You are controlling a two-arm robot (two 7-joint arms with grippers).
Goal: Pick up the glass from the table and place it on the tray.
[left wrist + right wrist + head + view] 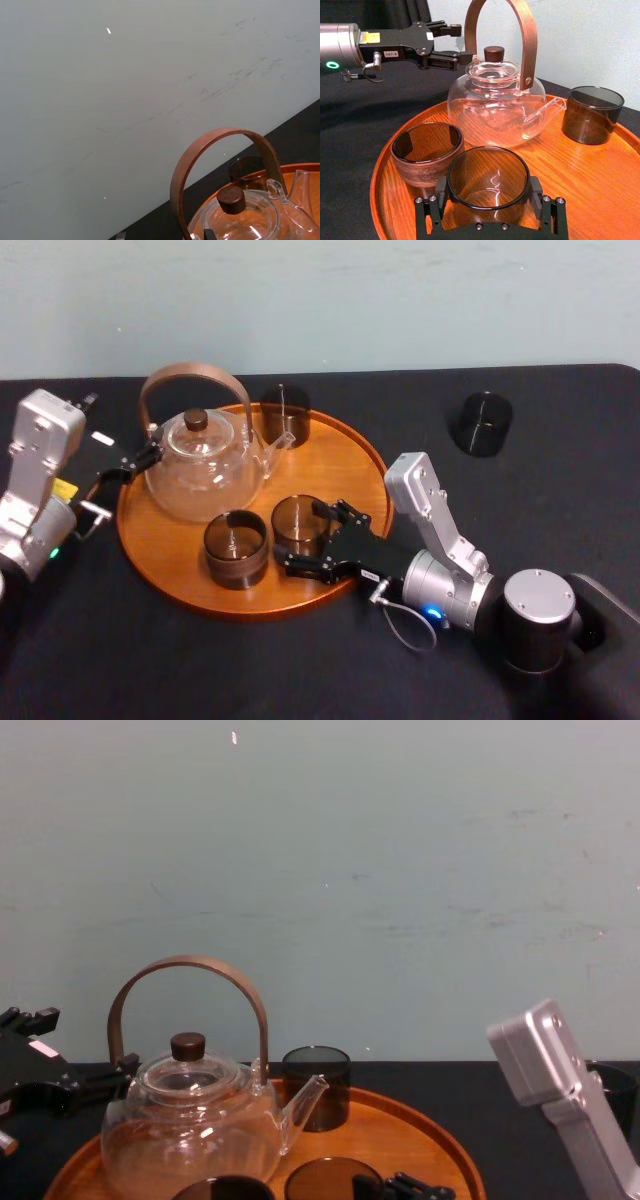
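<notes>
**Glass on tray, between open fingers**

Across the black tabletop (560, 490), well left of centre: the round wooden tray (365, 465). On the tray, near the glass teapot (205, 470): the glass (297, 520), upright, base on the wood. Around it: the right end effector (302, 537), fingers open on both sides. Beside the teapot's handle: the left end effector (150, 454), fingers spread.

Diffuse light from above, moderate brightness. Soft faint shadows beside teapot (492, 107) on tray (600, 175). Small specular highlights on teapot glass; mild sheen on tray wood. Matte table (250, 670) reads dark.
</notes>
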